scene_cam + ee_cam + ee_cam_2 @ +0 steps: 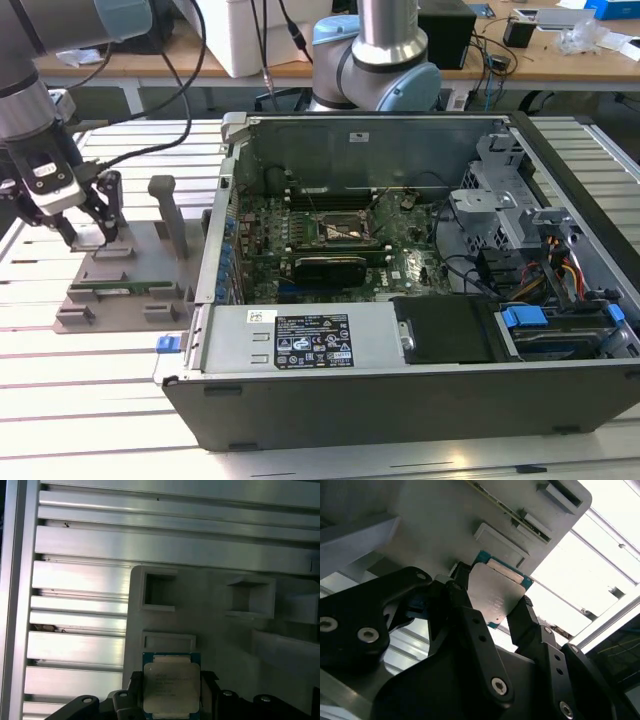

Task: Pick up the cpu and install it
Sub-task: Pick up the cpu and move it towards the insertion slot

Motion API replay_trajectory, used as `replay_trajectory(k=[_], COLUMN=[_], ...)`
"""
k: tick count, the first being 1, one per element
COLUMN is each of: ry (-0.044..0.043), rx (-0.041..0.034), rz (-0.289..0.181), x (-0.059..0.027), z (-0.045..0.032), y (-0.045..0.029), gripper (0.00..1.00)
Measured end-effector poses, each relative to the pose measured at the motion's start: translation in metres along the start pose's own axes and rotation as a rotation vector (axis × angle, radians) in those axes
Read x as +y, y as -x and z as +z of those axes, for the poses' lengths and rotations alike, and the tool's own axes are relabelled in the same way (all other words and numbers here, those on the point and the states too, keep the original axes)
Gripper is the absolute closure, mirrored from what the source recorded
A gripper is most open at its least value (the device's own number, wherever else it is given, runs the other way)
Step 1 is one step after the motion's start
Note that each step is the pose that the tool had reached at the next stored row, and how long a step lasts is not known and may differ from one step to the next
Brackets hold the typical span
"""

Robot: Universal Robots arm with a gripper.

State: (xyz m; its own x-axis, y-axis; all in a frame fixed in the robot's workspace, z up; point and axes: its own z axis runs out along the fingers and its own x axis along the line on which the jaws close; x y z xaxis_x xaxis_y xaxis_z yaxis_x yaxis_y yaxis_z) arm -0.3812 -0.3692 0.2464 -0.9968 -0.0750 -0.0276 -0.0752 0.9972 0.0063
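Jaws: pressed onto two opposite edges of the cpu, pinching it by the rim and leaving its metal top bare.
Cpu: held flat, low over the grey plastic tray at the exterior view's left. I cannot tell whether it is clear of the tray surface.
Reason for the hold: an edge grip likely keeps the chip level and its underside untouched, which suits a flat seat.
Tray: it lies on the slatted aluminium bench, just beside the open computer case. A shallow rectangular recess lies just beside the cpu. A green memory stick sits in a slot nearer the camera.
Close edges: an upright post on the tray stands near the jaws on the case side. It leaves little sideways room there.
Socket: the cpu socket sits mid-case on the green motherboard, well apart from the cpu. The case side wall rises between them.
Open room: nothing hangs above the tray, and the case has no lid. Dark cables lie near the socket. The drive cage crowds the exterior view's right.
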Motion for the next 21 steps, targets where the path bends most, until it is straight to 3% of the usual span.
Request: replay_trajectory(k=[2, 10, 21], ry=[-0.0001, 0.0000, -0.0001], rx=[0.0001, 0.0000, 0.0001], rz=[0.000, 0.000, 0.000], x=[0.0001, 0.0002, 0.0003], z=[-0.0083, -0.0253, -0.0439], y=[0.0002, 0.0007, 0.0012], gripper=[0.45, 0.45, 0.45])
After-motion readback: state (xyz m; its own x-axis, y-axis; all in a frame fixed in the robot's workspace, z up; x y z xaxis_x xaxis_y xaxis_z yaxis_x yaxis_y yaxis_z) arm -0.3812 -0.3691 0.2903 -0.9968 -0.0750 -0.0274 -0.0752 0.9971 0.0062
